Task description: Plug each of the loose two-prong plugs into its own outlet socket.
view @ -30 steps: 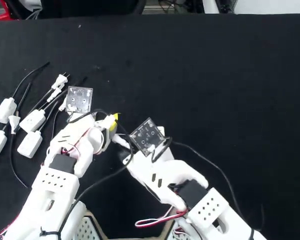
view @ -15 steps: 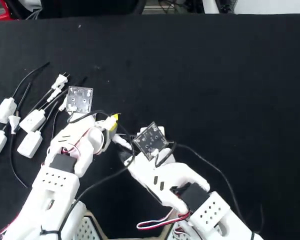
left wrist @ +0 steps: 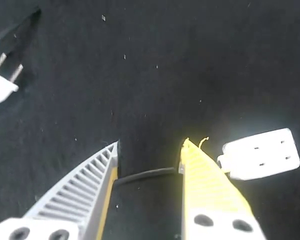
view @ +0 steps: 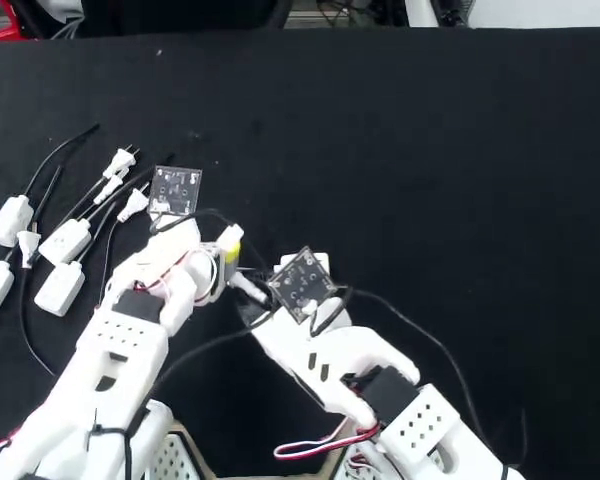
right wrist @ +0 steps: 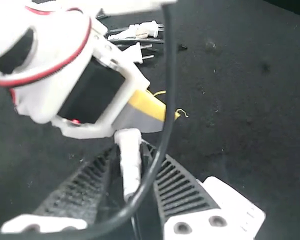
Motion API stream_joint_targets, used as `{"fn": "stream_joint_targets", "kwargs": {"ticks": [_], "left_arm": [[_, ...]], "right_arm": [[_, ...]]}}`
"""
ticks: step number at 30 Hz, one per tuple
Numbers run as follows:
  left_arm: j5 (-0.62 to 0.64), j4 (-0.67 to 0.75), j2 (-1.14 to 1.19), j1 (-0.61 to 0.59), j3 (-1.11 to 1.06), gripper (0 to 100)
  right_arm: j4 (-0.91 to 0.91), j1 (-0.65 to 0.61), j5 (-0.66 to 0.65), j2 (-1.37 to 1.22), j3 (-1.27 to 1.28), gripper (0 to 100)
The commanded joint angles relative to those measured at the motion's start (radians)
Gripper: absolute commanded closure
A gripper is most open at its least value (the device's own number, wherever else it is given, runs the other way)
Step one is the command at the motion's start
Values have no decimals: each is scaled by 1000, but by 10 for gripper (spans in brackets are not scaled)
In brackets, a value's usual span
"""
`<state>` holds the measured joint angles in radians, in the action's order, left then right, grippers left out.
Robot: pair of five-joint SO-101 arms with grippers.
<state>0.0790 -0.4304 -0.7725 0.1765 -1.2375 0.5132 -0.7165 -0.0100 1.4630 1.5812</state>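
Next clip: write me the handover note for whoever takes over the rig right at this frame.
Left gripper: jaws open, a black cord crossing between them, a socket just beside its yellow finger.
Right gripper: shut on a white plug, close by the left gripper.
Four loose plugs and four socket blocks lie at the left of the table.
Done: no plug seen seated.
Left: seat the held plug, then the rest.

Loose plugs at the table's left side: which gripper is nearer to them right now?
Left. The left gripper sits just inward of the loose plugs, jaws open; the right gripper, holding a white plug, sits beyond it, farther from them.
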Motion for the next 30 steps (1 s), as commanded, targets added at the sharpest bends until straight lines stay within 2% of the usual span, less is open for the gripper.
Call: {"fn": "stream_joint_targets", "kwargs": {"ticks": [1,6,10,15,20,25,30], "left_arm": [[0,-17,-97,-36,8,798],[64,-115,-270,-197,33,798],[109,-135,-381,-308,15,798],[112,-127,-402,-289,-31,798],[104,-138,-410,-203,-84,798],[2,-157,-414,-245,-170,798],[-37,-157,-414,-288,-191,798]], "right_arm": [[-31,44,-9,44,-21,988],[87,146,-21,44,-47,988],[195,259,-49,42,-117,988],[347,322,-51,-19,-300,988],[445,325,-46,-292,-544,988],[555,325,-43,-608,-802,988],[643,325,-25,-914,-1013,988]]}}
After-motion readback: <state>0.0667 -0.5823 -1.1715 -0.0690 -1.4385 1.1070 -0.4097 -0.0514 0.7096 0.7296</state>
